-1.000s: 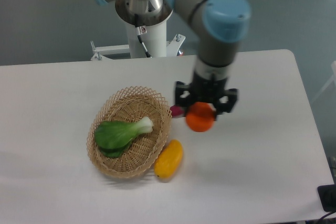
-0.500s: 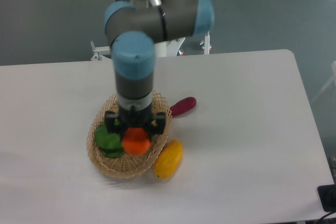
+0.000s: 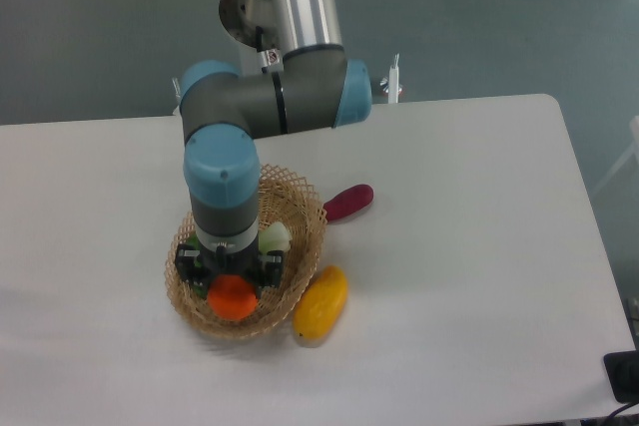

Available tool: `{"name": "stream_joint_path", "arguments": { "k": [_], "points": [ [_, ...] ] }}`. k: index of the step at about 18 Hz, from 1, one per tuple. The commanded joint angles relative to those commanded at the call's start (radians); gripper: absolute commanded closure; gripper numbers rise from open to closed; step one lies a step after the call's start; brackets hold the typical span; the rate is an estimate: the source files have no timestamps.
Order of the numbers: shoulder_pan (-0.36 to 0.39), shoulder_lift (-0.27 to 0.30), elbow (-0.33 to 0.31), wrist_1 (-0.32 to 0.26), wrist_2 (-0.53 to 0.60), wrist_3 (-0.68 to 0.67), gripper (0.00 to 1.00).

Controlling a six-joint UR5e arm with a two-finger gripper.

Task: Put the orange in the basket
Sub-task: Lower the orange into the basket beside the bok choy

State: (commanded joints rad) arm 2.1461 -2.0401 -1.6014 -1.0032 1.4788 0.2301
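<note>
A white desk [image 3: 469,246] was seen from above at an angle, with a robot arm reaching straight down over an oval wicker basket [image 3: 305,209]. The basket's long axis ran from lower left to upper right across the desk. The orange [image 3: 232,298] was round, with no clear long axis, and sat low over the front part of the basket, inside its rim. The hand [image 3: 231,274] pointed straight down with its two fingers clasped on either side of the orange, gripping it; whether the fruit touched the basket floor could not be told. A leafy green vegetable with a white stem [image 3: 275,237] lay in the basket, mostly hidden behind the hand. A yellow mango-like fruit [image 3: 321,301] rested on the desk touching the basket's right edge, and a purple oblong vegetable [image 3: 347,202] lay just beyond the rim at upper right. Compared with half a second before, the hand and orange had moved a little lower and to the left within the basket.
</note>
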Motion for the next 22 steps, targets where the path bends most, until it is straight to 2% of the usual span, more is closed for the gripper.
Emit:
{"name": "stream_joint_path", "arguments": {
  "k": [8, 10, 14, 19, 22],
  "points": [
    [-0.025, -0.035, -0.020, 0.028, 0.037, 0.009, 0.39],
    [-0.025, -0.032, -0.022, 0.029, 0.037, 0.011, 0.27],
    [-0.025, -0.029, -0.025, 0.029, 0.051, 0.009, 0.13],
    [-0.025, -0.005, -0.025, 0.029, 0.051, 0.011, 0.01],
    [-0.025, 0.008, -0.009, 0.028, 0.052, 0.014, 0.01]
  ]
}}
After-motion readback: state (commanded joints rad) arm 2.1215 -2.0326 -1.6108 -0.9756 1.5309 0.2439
